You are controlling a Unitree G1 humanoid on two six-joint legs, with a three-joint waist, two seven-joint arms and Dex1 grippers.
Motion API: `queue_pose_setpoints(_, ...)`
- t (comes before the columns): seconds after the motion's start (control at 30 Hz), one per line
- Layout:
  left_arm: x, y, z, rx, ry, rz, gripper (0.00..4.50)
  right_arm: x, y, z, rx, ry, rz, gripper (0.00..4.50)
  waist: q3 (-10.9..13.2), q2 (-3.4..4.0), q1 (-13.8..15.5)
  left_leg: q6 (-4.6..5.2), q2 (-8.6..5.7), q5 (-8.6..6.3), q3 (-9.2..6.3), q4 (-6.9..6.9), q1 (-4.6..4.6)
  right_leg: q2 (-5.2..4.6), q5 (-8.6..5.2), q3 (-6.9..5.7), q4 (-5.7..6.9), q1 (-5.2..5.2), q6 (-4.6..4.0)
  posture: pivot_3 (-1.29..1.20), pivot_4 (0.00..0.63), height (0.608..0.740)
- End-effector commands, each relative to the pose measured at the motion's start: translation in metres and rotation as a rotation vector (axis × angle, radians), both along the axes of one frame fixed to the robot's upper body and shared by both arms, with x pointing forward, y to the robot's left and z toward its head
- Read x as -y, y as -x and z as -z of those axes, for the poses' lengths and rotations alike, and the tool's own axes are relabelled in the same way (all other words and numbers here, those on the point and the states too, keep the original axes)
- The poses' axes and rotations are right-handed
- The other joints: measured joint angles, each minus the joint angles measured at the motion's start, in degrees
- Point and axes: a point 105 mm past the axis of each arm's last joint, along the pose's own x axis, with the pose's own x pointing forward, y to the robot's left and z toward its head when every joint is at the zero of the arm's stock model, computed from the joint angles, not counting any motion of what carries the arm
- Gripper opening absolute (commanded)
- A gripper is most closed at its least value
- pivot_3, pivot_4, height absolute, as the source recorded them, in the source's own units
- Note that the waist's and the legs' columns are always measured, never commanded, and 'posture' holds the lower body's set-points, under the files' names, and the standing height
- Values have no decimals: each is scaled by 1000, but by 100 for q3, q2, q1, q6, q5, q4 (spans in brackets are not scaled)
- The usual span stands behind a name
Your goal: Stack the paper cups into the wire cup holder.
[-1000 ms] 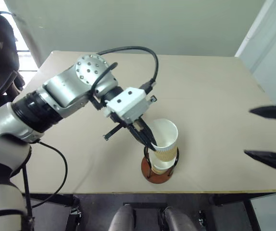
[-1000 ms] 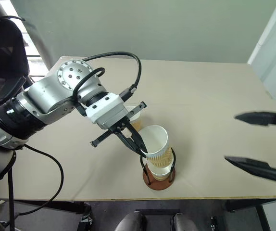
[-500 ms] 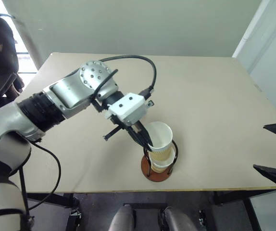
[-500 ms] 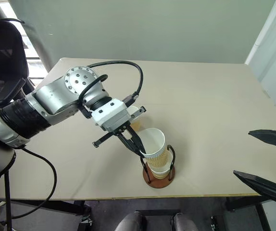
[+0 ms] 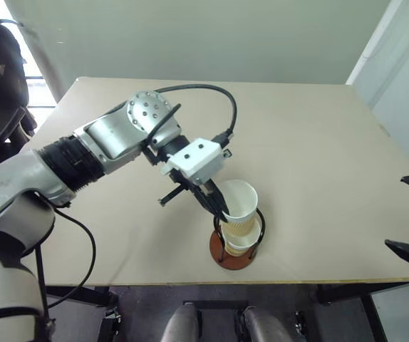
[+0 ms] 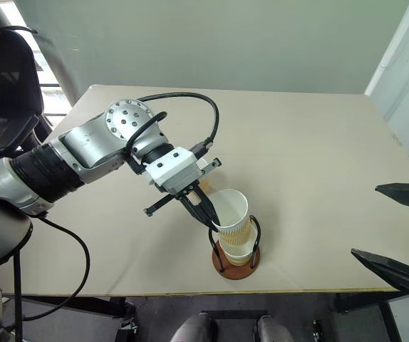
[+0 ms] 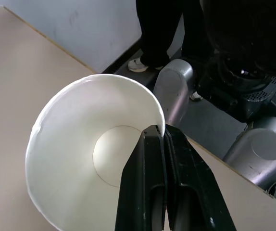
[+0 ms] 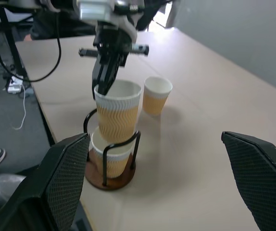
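Near the front edge of the table [image 5: 318, 142] we see the wire cup holder [image 5: 234, 251], a reddish-brown disc with upright black loops. One paper cup [image 8: 110, 156] is seated inside it. A second cup [image 5: 239, 208] sits partly nested in the first, its rim well above the loop tops and slightly tilted. The left gripper [image 5: 217, 207] approaches this upper cup from the far left side, its fingers [image 7: 152, 178] pinched together on the cup wall at the rim, one inside and one outside. We note the third cup [image 8: 156, 95] upright on the table beyond the holder, apart from it and ungripped. The right gripper [image 6: 393, 231] hangs well to the right of the holder, off the table's right front corner, its two fingers spread wide and holding nothing.
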Motion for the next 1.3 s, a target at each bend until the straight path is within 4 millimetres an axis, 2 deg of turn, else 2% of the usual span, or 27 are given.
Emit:
queue_pose_setpoints(0.03,-4,2,-4,21,-17,34,39,0,1,-6,23,-13,-3,4500,0,0,3,0,0,0,0,0,0,0,0,0,0,0,0,0,150,740)
queue_pose_setpoints(0.17,-4,0,-3,13,-18,21,39,-2,-2,-3,16,-15,-3,4500,0,0,4,1,-1,-1,0,1,-1,0,0,0,-1,0,2,0,150,740)
queue_pose_setpoints(0.27,-2,0,-3,4,-13,17,647,-3,-3,-2,14,-14,-5,4500,0,0,3,1,-1,0,0,2,-1,0,1,0,0,0,4,0,150,740)
queue_pose_setpoints(0.5,1,-7,0,48,-1,21,3028,-3,-7,-3,18,-10,-4,4500,0,0,5,1,-1,-1,0,3,-1,0,3,1,-2,1,8,0,150,740)
queue_pose_setpoints(0.6,4,-21,-17,63,93,-53,4050,-6,-9,-4,21,-17,-28,4500,1,0,7,1,-1,-1,0,6,-3,0,6,0,-2,1,13,0,150,740)
queue_pose_setpoints(0.63,-2,-31,-24,73,120,-118,4381,-8,-11,-4,19,-17,-36,4500,1,0,6,2,-1,0,0,8,-7,0,9,0,-2,-4,17,0,150,740)
queue_pose_setpoints(0.73,-35,-63,-34,117,142,-343,4448,-10,-14,-2,11,-17,-50,4500,-2,4,-15,2,-1,0,1,7,-7,0,13,0,-5,-4,23,0,150,740)
queue_pose_setpoints(0.8,-57,-76,-36,110,154,-472,4448,-11,-16,-1,11,-21,-62,4500,-4,11,-57,2,-1,-1,2,3,-2,0,13,0,-5,-5,22,0,150,740)
queue_pose_setpoints(0.87,-80,-88,-29,117,129,-591,4448,-12,-19,-1,8,-24,-72,4500,-6,16,-62,2,-1,0,2,-4,-1,0,12,0,-5,-10,22,0,150,740)
queue_pose_setpoints(0.93,-93,-95,-21,89,126,-667,4448,-13,-21,-1,4,-26,-82,4500,-8,20,-47,3,-1,0,-2,-3,-6,1,9,0,-5,-10,26,0,150,740)
queue_pose_setpoints(1.13,-95,-109,3,41,154,-736,4448,-13,-27,1,0,-18,-93,4500,-7,15,108,17,-3,-8,-9,18,-27,-2,19,0,-12,-15,42,0,150,740)
queue_pose_setpoints(1.3,-78,-118,27,27,131,-728,4448,-15,-31,2,8,-17,-90,4500,-6,14,118,34,-13,-18,-5,40,-35,-9,29,1,-14,-13,57,0,150,740)
